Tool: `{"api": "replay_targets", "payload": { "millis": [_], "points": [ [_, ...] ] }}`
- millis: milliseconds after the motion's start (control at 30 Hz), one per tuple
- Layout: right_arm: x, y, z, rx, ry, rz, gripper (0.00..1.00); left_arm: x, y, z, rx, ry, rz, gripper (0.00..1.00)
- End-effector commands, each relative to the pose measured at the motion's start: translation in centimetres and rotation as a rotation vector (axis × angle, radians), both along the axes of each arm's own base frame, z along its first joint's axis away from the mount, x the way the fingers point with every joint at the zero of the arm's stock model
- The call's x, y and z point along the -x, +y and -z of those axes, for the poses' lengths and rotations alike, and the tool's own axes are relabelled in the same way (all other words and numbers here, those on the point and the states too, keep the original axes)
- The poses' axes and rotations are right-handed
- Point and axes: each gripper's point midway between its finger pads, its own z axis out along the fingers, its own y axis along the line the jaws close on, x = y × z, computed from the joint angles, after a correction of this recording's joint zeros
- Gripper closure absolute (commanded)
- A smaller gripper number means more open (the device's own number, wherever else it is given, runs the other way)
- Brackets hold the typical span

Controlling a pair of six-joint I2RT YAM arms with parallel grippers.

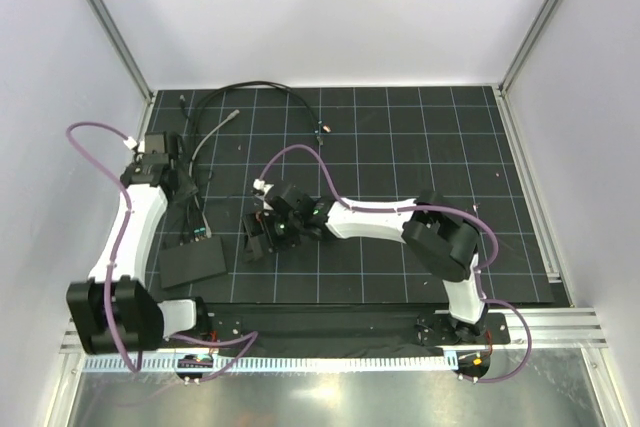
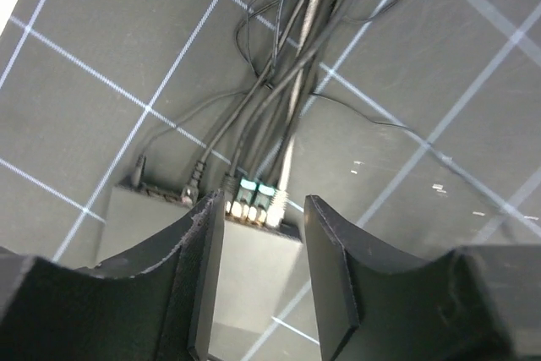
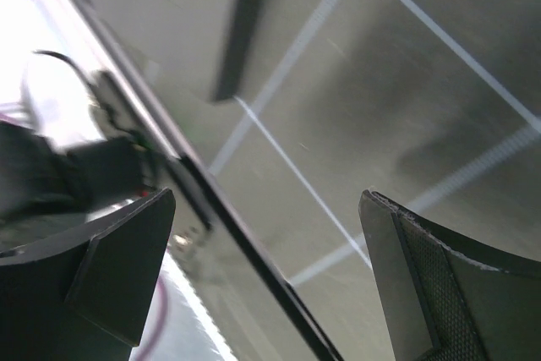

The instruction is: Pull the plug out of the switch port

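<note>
The flat black box (image 1: 192,263) lies on the gridded mat at the near left. Several plugs (image 2: 254,199) sit in the switch port edge (image 2: 169,196) of the box, two of them lit green, and their cables (image 2: 287,65) run away toward the back. My left gripper (image 2: 260,205) hovers over the cables behind the box. Its jaws stand apart and touch nothing. It shows dimly in the top view as the left gripper (image 1: 188,212). My right gripper (image 1: 258,245) hangs wide open and empty over the mat's front left part.
Loose black and grey cables (image 1: 250,92) curl across the back left of the mat, with a small connector (image 1: 322,129) at one end. The mat's front edge and metal rail (image 3: 245,243) pass near the right gripper (image 3: 269,200). White walls close in both sides.
</note>
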Motion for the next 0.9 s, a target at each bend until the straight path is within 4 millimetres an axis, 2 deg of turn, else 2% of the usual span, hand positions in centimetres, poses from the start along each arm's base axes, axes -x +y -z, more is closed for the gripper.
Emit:
{"api": "replay_targets", "payload": {
  "millis": [0, 33, 167, 233, 333, 500, 633, 700, 767, 800, 867],
  "points": [
    [-1.1, -2.2, -2.7, 0.06, -0.156, -0.047, 0.0, -2.1, 0.7, 1.0, -0.057, 0.034, 0.065, 0.54],
    [-1.6, -3.2, -3.1, 0.094, -0.189, -0.057, 0.0, -2.4, 1.1, 1.9, -0.075, 0.064, 0.067, 0.53],
    [-2.7, -4.4, -3.6, 0.06, -0.192, -0.049, 0.0, -3.3, 0.9, 3.4, -0.081, 0.103, 0.095, 0.46],
    [-2.9, -5.0, -3.2, 0.015, -0.116, -0.038, 0.0, -3.3, 1.1, 4.2, -0.115, 0.126, 0.093, 0.35],
    [-3.3, -5.0, -2.8, -0.025, -0.051, -0.023, 0.0, -3.4, 1.3, 5.9, -0.129, 0.178, 0.099, 0.33],
    [-3.3, -4.8, -2.4, -0.036, -0.049, -0.036, 0.0, -3.5, 1.2, 9.1, -0.115, 0.262, 0.098, 0.38],
    [-4.2, -5.1, -1.8, 0.019, -0.083, -0.026, 0.0, -3.8, 1.4, 9.8, -0.12, 0.272, 0.09, 0.38],
    [-5.6, -5.7, -1.5, 0.074, -0.146, 0.007, 0.0, -3.8, 1.1, 10.2, -0.11, 0.265, 0.099, 0.38],
    [-5.9, -6.1, -1.7, 0.09, -0.157, 0.02, 0.01, -3.9, 0.7, 10.5, -0.088, 0.263, 0.11, 0.4],
    [-6.9, -6.4, -1.7, 0.12, -0.19, 0.061, 0.0, -3.8, 0.4, 10.7, -0.076, 0.27, 0.118, 0.44],
    [-7.0, -6.5, -1.9, 0.127, -0.197, 0.068, 0.0, -3.5, -0.2, 11.4, -0.042, 0.284, 0.134, 0.48]
  ]
}}
